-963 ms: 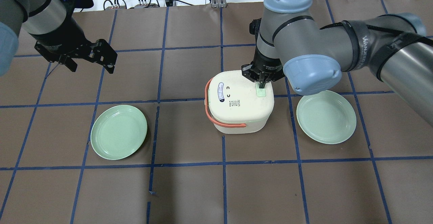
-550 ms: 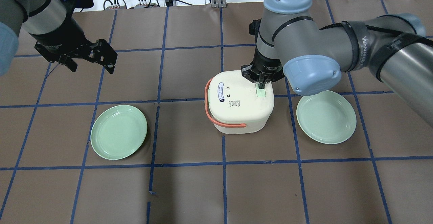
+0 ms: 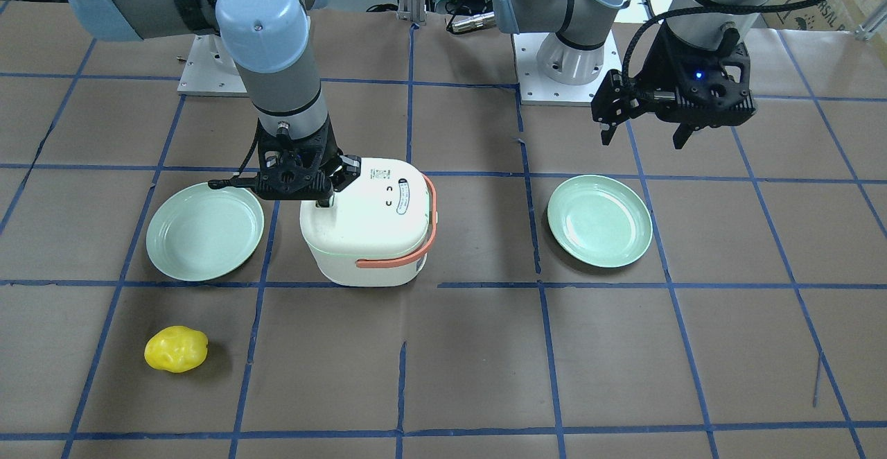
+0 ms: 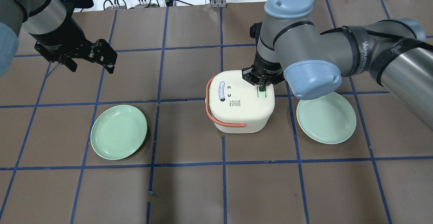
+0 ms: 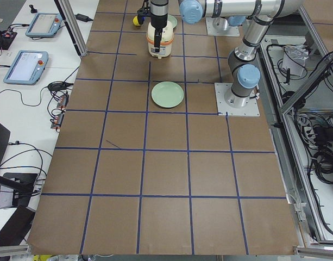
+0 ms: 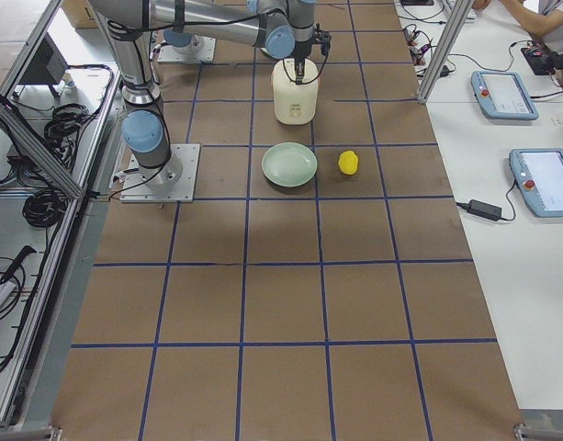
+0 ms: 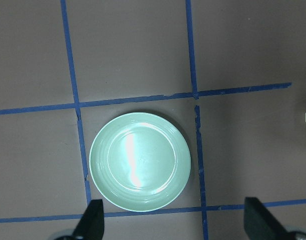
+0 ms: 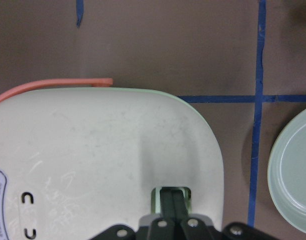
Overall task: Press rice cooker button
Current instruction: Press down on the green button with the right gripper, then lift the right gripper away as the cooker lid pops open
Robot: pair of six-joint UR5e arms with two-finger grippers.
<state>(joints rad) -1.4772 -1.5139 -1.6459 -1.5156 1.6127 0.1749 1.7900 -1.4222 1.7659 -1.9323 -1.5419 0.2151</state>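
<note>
1. At the middle of the brown paper-covered table (image 4: 189, 190) with its blue tape grid: cream-white, rounded-square plastic rice cooker (image 4: 240, 105), upright, lid down. All places below are given from this rice cooker.
2. On its lid, at the edge toward the robot's right: small pale-green rectangular button (image 4: 262, 95), set in a shallow recess and largely covered from above.
3. Directly over that button: right gripper (image 4: 261, 89), pointing straight down, its two black fingers (image 8: 171, 202) brought tight together with no gap, tips resting on the button and nothing held between them.
4. Around the lid's opposite edge and one side: salmon-orange plastic handle (image 4: 211, 115), folded down against the body.
5. On the lid top, near the handle side: oval white label (image 4: 221, 91) with blue border; print too small to read.
6. Just beside the cooker, on the robot's right: pale-green round right-hand plate (image 4: 326, 117), flat on the table, not touching the cooker.
7. Well apart, on the robot's left: matching pale-green round left-hand plate (image 4: 118, 132), flat on the table.
8. Beyond the right-hand plate, toward the operators' side: lumpy yellow object (image 3: 176, 349), lying alone.
9. Farthest, above the table past the left-hand plate: left gripper (image 4: 91, 66), fingers spread wide, holding nothing.
</note>
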